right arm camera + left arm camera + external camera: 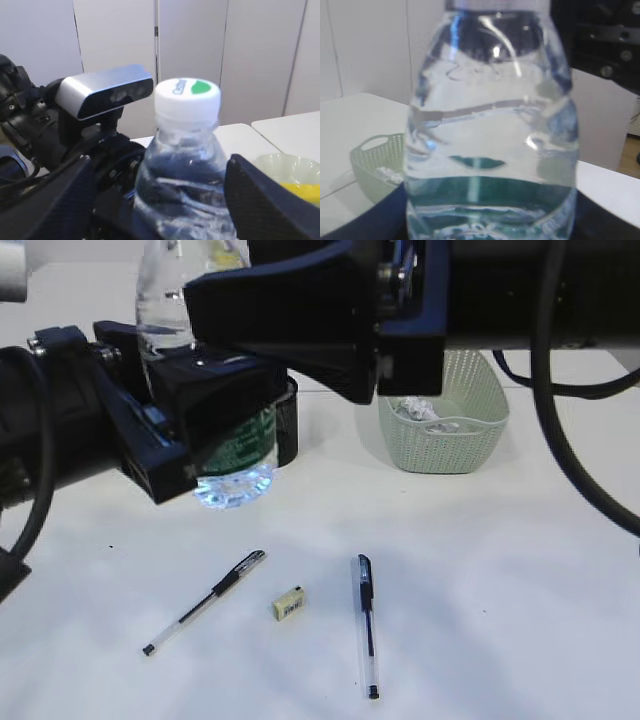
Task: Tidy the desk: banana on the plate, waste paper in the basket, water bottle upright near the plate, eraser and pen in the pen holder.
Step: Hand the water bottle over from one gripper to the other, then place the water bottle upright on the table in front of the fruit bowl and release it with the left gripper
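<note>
A clear water bottle (165, 295) with a green label stands upright, held off the table. My left gripper (215, 405) is shut on its lower body; the bottle fills the left wrist view (490, 125). My right gripper (300, 330) is open, its fingers on either side of the bottle's upper part (185, 175), below the white cap. Two pens (205, 602) (366, 625) and a small eraser (288, 604) lie on the table in front. Waste paper (425, 410) lies in the green basket (445, 445). A banana (300, 192) rests on a pale plate (280, 162).
A black pen holder (288, 420) stands just behind the bottle. The basket also shows in the left wrist view (375, 160). Black cables (560, 390) hang at the right. The white table (480, 570) reaches to the front edge.
</note>
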You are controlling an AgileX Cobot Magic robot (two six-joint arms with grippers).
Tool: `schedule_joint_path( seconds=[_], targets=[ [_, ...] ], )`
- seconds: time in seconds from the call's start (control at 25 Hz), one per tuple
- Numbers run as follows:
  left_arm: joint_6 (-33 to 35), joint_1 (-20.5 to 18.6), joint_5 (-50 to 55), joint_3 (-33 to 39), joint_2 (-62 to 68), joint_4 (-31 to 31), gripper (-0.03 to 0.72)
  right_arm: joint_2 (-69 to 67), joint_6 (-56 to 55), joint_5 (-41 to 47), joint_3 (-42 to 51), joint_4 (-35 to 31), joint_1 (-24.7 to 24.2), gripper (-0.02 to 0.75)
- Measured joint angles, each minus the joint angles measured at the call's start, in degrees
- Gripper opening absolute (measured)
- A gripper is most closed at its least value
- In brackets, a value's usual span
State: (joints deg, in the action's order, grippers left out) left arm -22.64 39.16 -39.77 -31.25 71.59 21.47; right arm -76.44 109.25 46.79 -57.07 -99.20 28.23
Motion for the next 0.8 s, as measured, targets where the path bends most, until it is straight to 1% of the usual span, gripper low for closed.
schedule_joint_path(
  seconds=[0.12,0.36,0.48,0.6,0.68,0.8],
  targets=[
    [0.0,-2.8,0.1,0.0,0.0,-1.4,0.394,0.0,-0.8,-1.5,0.0,1.1,0.0,0.588],
    [0.0,-8.4,0.6,0.0,0.0,-1.5,0.394,0.0,-2.1,-5.8,0.0,1.4,0.0,0.588],
    [0.0,-11.6,1.3,0.0,0.0,-1.5,0.393,0.0,-3.1,-9.6,0.0,1.4,0.0,0.588],
    [0.0,-14.4,1.4,0.0,0.0,-1.5,0.394,0.0,-4.9,-15.4,0.0,1.8,0.0,0.588],
    [0.0,-15.9,1.4,0.0,0.0,-1.5,0.394,0.0,-7.9,-19.3,0.0,4.3,0.0,0.588],
    [0.0,-17.5,1.4,0.0,0.0,-1.5,0.394,0.0,-17.0,-24.4,0.0,12.8,0.0,0.588]
  ],
)
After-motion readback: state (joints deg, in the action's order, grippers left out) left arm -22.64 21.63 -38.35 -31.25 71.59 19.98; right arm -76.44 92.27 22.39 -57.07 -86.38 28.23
